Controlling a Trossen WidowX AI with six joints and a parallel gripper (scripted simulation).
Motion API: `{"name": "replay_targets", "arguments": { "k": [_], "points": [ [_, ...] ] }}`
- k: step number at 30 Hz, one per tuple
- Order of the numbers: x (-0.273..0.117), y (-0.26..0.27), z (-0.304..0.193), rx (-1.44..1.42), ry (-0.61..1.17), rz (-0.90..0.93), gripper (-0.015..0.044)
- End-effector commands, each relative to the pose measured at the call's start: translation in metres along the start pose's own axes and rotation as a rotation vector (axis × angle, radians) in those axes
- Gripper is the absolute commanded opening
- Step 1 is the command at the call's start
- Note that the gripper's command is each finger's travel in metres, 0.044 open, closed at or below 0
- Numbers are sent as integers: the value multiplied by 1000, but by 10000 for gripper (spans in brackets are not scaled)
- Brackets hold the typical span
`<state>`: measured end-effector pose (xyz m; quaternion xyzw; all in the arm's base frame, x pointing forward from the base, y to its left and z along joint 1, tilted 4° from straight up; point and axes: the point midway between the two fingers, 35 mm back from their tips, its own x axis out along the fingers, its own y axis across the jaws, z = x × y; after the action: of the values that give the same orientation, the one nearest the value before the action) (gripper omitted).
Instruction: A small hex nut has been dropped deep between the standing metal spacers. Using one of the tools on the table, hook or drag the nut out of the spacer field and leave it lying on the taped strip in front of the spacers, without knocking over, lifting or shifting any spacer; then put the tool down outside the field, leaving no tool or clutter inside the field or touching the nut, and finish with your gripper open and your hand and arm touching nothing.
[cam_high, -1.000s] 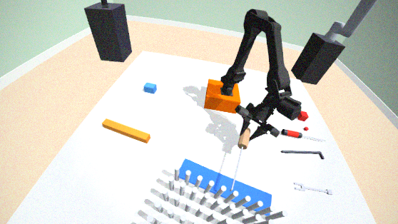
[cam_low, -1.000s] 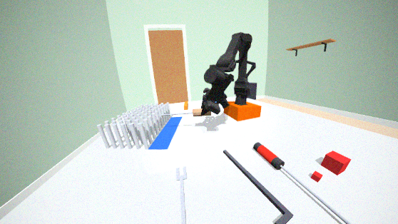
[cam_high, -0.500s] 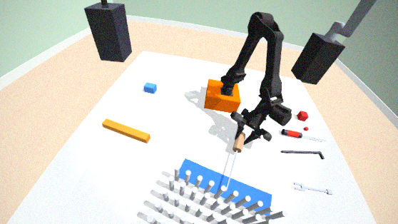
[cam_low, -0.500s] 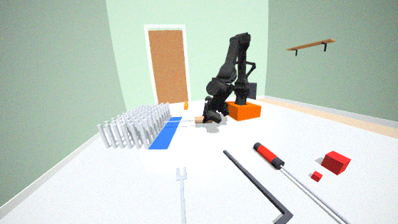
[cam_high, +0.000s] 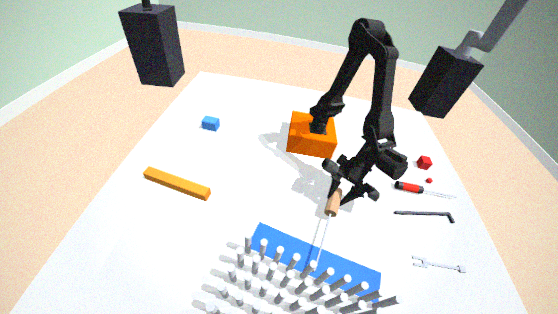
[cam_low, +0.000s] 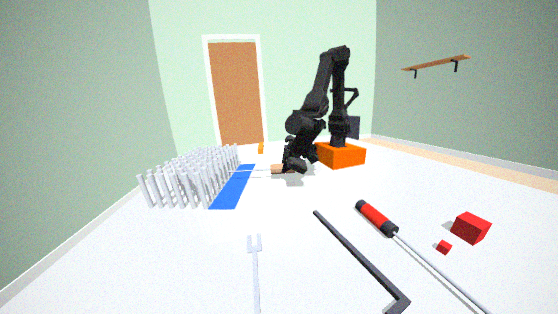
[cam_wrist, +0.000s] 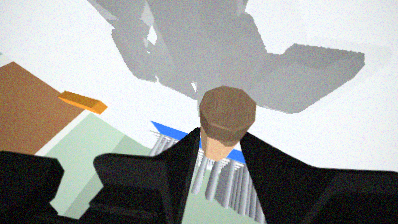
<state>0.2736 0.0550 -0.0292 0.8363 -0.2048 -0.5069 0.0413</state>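
My gripper (cam_high: 336, 197) (cam_low: 285, 169) (cam_wrist: 219, 132) is shut on the wooden handle (cam_high: 332, 206) (cam_low: 276, 169) (cam_wrist: 227, 110) of a thin-shafted tool, low above the table. Its metal shaft (cam_high: 324, 239) (cam_low: 245, 171) reaches over the blue taped strip (cam_high: 272, 236) (cam_low: 235, 192) (cam_wrist: 170, 131) to the front row of standing metal spacers (cam_high: 296, 258) (cam_low: 186, 189) (cam_wrist: 212, 182). The far end of the shaft is hidden or too thin to make out, so I cannot tell whether it touches a spacer. The hex nut is not visible in any view.
A red-handled screwdriver (cam_high: 411, 188) (cam_low: 375, 218), a black bent key (cam_high: 422, 213) (cam_low: 350, 248) and a forked metal tool (cam_high: 440, 265) (cam_low: 256, 275) lie to one side. Red blocks (cam_high: 424, 162) (cam_low: 470, 227) lie beyond. An orange bar (cam_high: 176, 184) and blue block (cam_high: 210, 123) lie opposite.
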Motion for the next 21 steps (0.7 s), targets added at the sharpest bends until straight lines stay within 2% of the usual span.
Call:
{"name": "replay_targets", "arguments": {
  "k": [1, 21],
  "points": [
    [2, -1, -7, 3, 7, -4, 0],
    [12, -2, -22, 3, 9, -4, 0]
  ]
}}
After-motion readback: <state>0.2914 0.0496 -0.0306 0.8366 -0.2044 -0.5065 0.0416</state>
